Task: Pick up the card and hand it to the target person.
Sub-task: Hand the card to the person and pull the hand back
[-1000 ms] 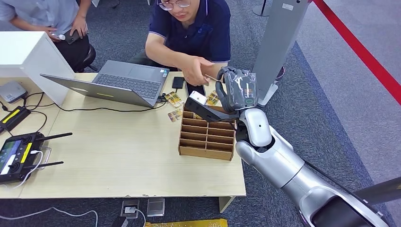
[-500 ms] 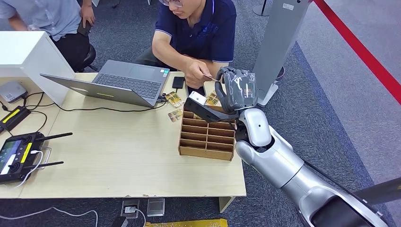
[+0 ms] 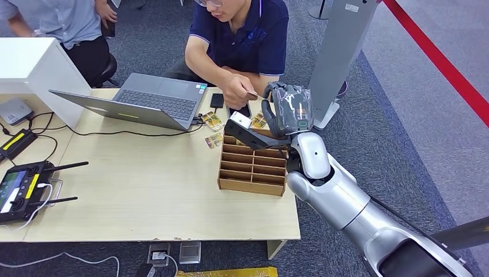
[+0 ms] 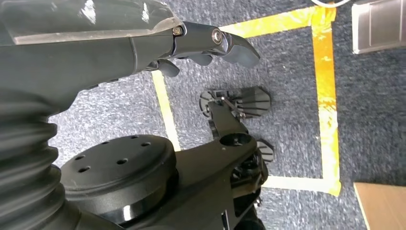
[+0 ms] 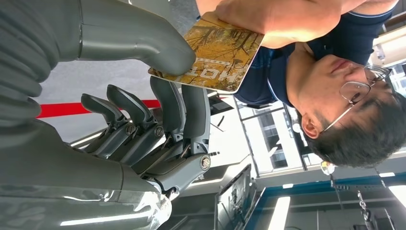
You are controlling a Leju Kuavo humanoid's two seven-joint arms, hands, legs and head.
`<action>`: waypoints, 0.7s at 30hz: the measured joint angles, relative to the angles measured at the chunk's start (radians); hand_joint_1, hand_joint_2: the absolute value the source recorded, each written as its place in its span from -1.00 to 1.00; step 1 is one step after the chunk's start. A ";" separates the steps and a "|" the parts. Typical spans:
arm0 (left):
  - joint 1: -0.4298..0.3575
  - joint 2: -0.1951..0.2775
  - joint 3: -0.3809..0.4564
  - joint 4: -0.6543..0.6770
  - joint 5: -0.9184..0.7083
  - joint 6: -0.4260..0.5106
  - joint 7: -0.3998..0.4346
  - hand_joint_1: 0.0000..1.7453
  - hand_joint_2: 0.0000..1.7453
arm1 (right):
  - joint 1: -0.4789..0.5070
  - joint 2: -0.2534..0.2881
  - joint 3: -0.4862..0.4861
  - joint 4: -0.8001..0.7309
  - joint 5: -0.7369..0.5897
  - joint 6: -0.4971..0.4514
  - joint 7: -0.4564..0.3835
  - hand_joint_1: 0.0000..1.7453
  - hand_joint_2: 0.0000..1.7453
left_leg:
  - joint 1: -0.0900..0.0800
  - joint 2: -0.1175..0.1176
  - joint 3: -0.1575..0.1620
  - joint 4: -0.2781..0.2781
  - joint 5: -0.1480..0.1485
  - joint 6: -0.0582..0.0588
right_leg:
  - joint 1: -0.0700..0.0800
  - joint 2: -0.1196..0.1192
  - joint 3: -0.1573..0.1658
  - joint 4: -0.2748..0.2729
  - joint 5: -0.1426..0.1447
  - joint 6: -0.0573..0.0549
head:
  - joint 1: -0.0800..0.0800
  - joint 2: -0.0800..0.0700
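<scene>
A card (image 5: 215, 55) with a yellow-brown printed face is pinched between the thumb and fingers of my right hand (image 5: 143, 120). That hand (image 3: 291, 109) is raised over the table's far right corner, above the wooden divider box. The seated person in a dark blue shirt (image 3: 248, 34) holds the card's other end with one hand (image 5: 268, 19); in the head view this hand (image 3: 236, 91) sits just left of mine, with the card (image 3: 252, 93) as a thin edge between them. My left hand (image 4: 143, 43) hangs over the carpet, fingers loosely extended, holding nothing.
A wooden divider box (image 3: 252, 164) stands at the table's right side. More cards (image 3: 211, 120), a phone (image 3: 217, 101) and a laptop (image 3: 144, 101) lie behind it. A controller (image 3: 23, 187) is at the left edge. A grey pillar (image 3: 340, 52) rises to the right.
The person's hand has drawn back slightly toward their body while staying on the card. My right hand has barely moved. The second person at the back left has shifted.
</scene>
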 joint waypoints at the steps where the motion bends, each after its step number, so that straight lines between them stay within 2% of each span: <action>1: -0.001 0.000 -0.001 0.000 -0.001 -0.001 -0.004 -1.00 -0.50 | 0.001 0.000 0.000 0.000 0.000 0.000 0.000 -0.50 1.00 | 0.000 0.000 0.000 0.000 0.000 0.000 | 0.000 0.000 0.000 0.000 0.000 0.000 | 0.000 0.000; 2: -0.001 0.000 -0.003 0.000 -0.004 0.001 -0.009 -1.00 -1.00 | 0.001 0.000 -0.001 -0.002 0.000 0.001 -0.001 -1.00 1.00 | 0.000 0.000 0.000 0.000 0.000 0.000 | 0.000 0.000 0.000 0.000 0.000 0.000 | 0.000 0.000; 6: 0.000 -0.004 0.002 0.005 0.002 0.043 0.022 -1.00 -1.00 | 0.007 0.000 -0.001 -0.010 -0.005 0.006 -0.004 -1.00 1.00 | 0.000 0.000 0.000 0.000 0.000 0.000 | 0.000 0.000 0.000 0.000 0.000 0.000 | 0.000 0.000; 11: 0.005 -0.002 0.007 0.002 0.007 0.044 0.015 -1.00 -1.00 | 0.028 0.000 -0.006 -0.034 -0.037 0.005 -0.019 -1.00 1.00 | 0.000 0.000 0.001 -0.001 0.001 0.000 | 0.000 0.000 0.000 -0.001 0.001 0.000 | 0.000 0.000; 15: 0.019 0.002 0.025 0.001 0.018 0.051 0.006 -1.00 -1.00 | 0.114 -0.004 -0.045 -0.111 -0.232 0.003 -0.108 -1.00 1.00 | 0.000 0.000 0.002 -0.001 0.000 0.000 | 0.000 0.000 0.001 -0.001 0.000 0.000 | 0.000 0.000; 21: 0.037 0.008 0.046 0.000 0.035 0.050 -0.005 -1.00 -1.00 | 0.284 -0.039 -0.121 -0.218 -0.775 0.015 -0.379 -1.00 1.00 | 0.001 -0.002 0.002 -0.001 0.000 0.000 | 0.001 -0.003 0.002 -0.002 -0.001 0.000 | 0.000 0.000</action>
